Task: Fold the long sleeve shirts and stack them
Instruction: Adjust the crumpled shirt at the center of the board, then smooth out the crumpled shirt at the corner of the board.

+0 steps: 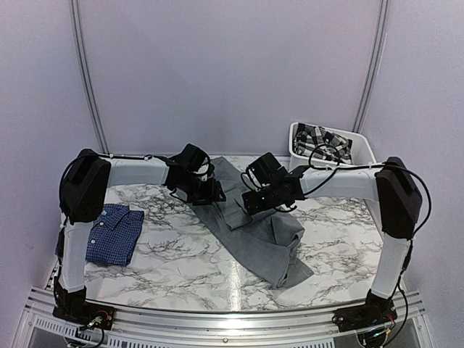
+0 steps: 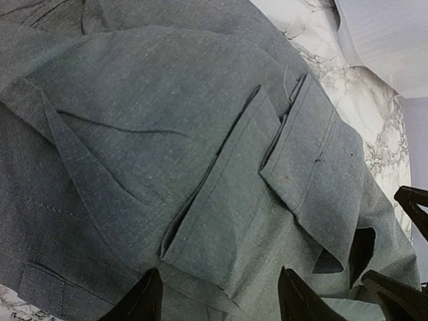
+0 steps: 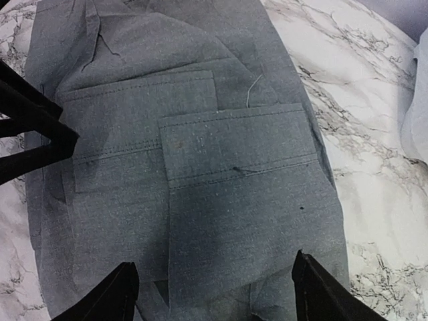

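Clearly the grey shirt (image 1: 254, 225) is the one in hand: it lies spread in a long slant across the middle of the marble tabletop (image 1: 181, 254), with loose folds bunched at its near end. Both arms hover low over its far half. The left fingers (image 2: 148, 301) are parted with only cloth below them and grip nothing. The right fingers (image 3: 119, 294) are spread wider and are just as empty.

The cloth looks light, soft and limp, so it should sag from any hold, crease easily and probably slide on the smooth stone. The stitched bands lying across the body, which look like cuffs, along with the hems and seams, seem the firmest places to pinch. A grab at a flat middle patch would likely lift one layer alone.

Well to the left of the grey shirt sits the blue checked shirt (image 1: 112, 233), already folded into a neat square. Beyond the grey shirt to the right, a white basket (image 1: 296, 145) holds a plaid cloth (image 1: 326, 143). Neither crowds the work. The two wrists are close together over the grey shirt, so each is the other's likeliest obstacle.
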